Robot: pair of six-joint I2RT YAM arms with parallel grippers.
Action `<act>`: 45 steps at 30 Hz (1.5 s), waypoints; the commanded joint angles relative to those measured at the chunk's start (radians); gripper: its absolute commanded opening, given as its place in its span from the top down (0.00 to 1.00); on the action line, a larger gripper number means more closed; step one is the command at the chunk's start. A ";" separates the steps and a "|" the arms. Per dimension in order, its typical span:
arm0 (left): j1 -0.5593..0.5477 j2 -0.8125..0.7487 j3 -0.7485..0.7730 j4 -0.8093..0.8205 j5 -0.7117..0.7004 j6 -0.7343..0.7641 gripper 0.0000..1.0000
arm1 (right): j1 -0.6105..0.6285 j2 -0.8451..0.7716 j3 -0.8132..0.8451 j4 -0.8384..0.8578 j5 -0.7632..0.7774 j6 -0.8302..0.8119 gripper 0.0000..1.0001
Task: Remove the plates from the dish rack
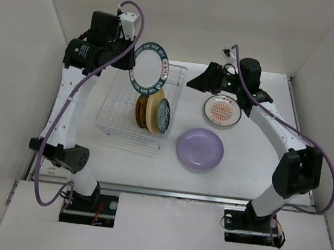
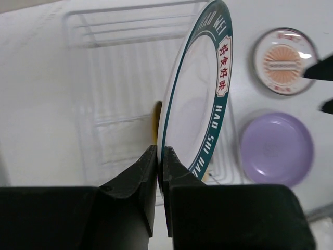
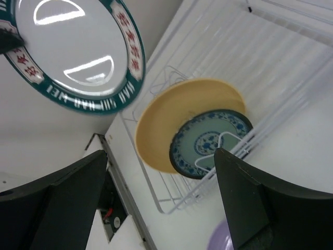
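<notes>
My left gripper [image 1: 130, 59] is shut on the rim of a white plate with a dark teal rim [image 1: 149, 68], held upright above the dish rack [image 1: 112, 103]. In the left wrist view its fingers [image 2: 151, 161] pinch that plate [image 2: 200, 104] edge-on. Two brown-gold plates [image 1: 139, 110], a yellow plate [image 1: 152, 112] and a teal patterned plate [image 1: 164, 115] stand in the rack. A lavender plate [image 1: 200, 148] and a white-orange patterned plate [image 1: 222, 112] lie flat on the table. My right gripper [image 1: 193, 82] hangs open and empty, right of the rack, facing the yellow plate [image 3: 166, 120] and the teal patterned plate [image 3: 208, 143].
The rack [image 3: 291, 57] sits left of centre on the white table, with white walls at the back and on both sides. The lavender plate [image 2: 276, 148] and the patterned plate [image 2: 283, 60] take up the table to the rack's right.
</notes>
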 commanded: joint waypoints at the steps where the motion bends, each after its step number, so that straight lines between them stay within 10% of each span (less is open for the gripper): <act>1: 0.007 0.017 0.017 0.081 0.312 -0.102 1.00 | 0.036 0.053 0.069 0.140 -0.070 0.059 0.11; 10: 0.016 0.017 -0.174 0.166 0.670 -0.156 1.00 | 0.074 0.130 0.049 0.261 -0.079 0.137 0.12; 13: 0.016 0.017 -0.200 0.153 0.670 -0.147 1.00 | 0.074 0.130 0.026 0.295 -0.090 0.171 0.51; 14: 0.016 0.026 -0.213 0.144 0.670 -0.147 1.00 | 0.074 0.130 0.026 0.295 -0.079 0.181 0.87; 18: 0.016 0.026 -0.213 0.123 0.547 -0.124 0.79 | 0.074 0.130 0.015 0.295 -0.054 0.191 1.00; 22: 0.016 0.046 -0.167 0.083 0.366 -0.087 0.00 | 0.062 0.110 0.015 0.247 0.001 0.211 1.00; 35: 0.016 0.046 -0.190 0.009 -0.158 0.071 0.00 | -0.211 -0.073 -0.149 -0.076 0.439 0.224 1.00; 39: 0.016 0.098 -0.240 -0.047 -0.135 0.090 0.30 | -0.274 -0.054 -0.175 -0.136 0.571 0.214 1.00; 45: 0.016 0.175 -0.294 -0.084 -0.109 0.108 0.44 | -0.295 0.056 -0.184 -0.208 0.585 0.234 1.00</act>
